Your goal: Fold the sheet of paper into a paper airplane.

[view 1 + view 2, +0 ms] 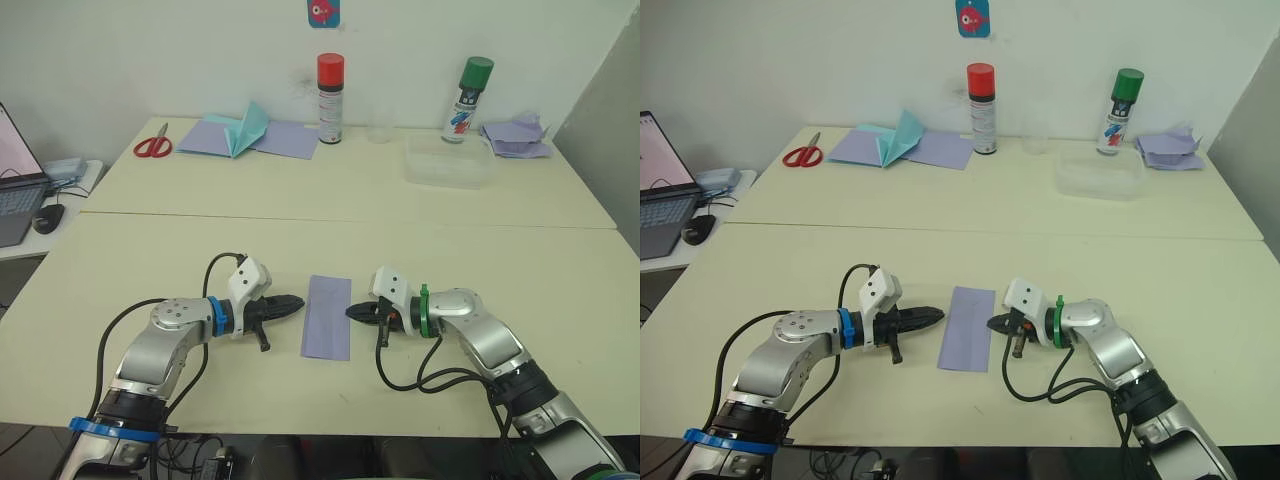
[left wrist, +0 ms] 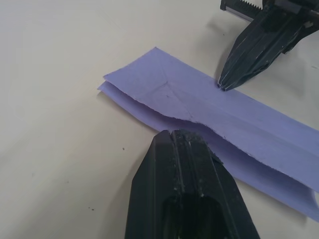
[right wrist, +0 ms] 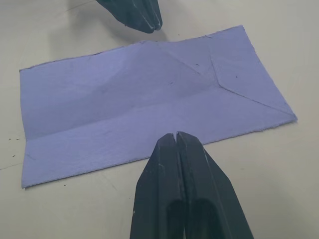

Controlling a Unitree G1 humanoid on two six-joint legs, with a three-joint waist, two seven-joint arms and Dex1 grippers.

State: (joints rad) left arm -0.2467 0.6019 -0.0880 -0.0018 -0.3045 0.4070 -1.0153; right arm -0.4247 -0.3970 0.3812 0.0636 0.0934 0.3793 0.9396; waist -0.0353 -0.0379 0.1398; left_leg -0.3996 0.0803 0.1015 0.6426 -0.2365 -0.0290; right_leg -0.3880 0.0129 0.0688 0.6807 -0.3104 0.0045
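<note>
The sheet of paper [image 1: 328,316] lies flat on the near table, a pale lavender strip folded in half lengthwise, with diagonal crease lines at one end [image 3: 149,107]. My left gripper [image 1: 297,305] is shut, its tip at the sheet's left edge. My right gripper [image 1: 352,313] is shut too, its tip touching the sheet's right edge. In the left wrist view the left gripper [image 2: 174,134] rests by the open edge and the right gripper [image 2: 224,85] points in from the far side. Neither holds the paper.
At the back stand red scissors [image 1: 153,146], lavender sheets with a teal pointed paper shape [image 1: 247,130], a red-capped spray can [image 1: 330,98], a green-capped can [image 1: 468,98], a clear plastic box [image 1: 449,161] and a crumpled lavender pile [image 1: 517,138]. A laptop [image 1: 17,190] sits far left.
</note>
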